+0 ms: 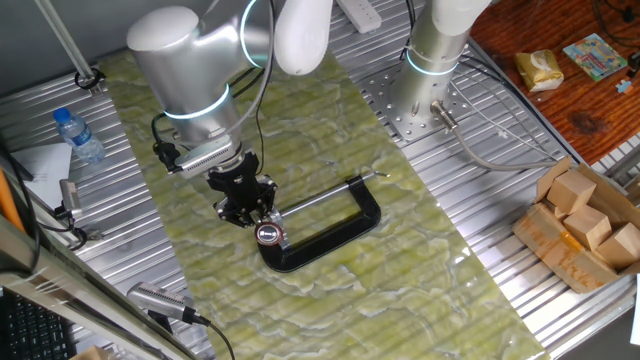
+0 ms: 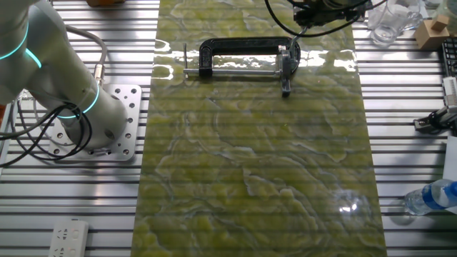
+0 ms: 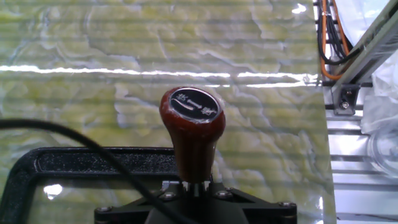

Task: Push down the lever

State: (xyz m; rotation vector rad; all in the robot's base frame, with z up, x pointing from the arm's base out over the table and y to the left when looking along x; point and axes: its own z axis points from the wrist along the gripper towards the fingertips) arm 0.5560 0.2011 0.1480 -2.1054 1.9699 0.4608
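Tool [image 1: 243, 207] sits at the neck of the lever's knob, probably ready to press; fingers are nearly closed.

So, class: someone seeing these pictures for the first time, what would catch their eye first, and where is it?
Probably the red knob of the lever, which fills the middle of the hand view. Next, the black C-shaped clamp lying flat on the green marbled mat, with the gripper's fingers just below the knob. Whether the gripper touches the knob cannot be told.
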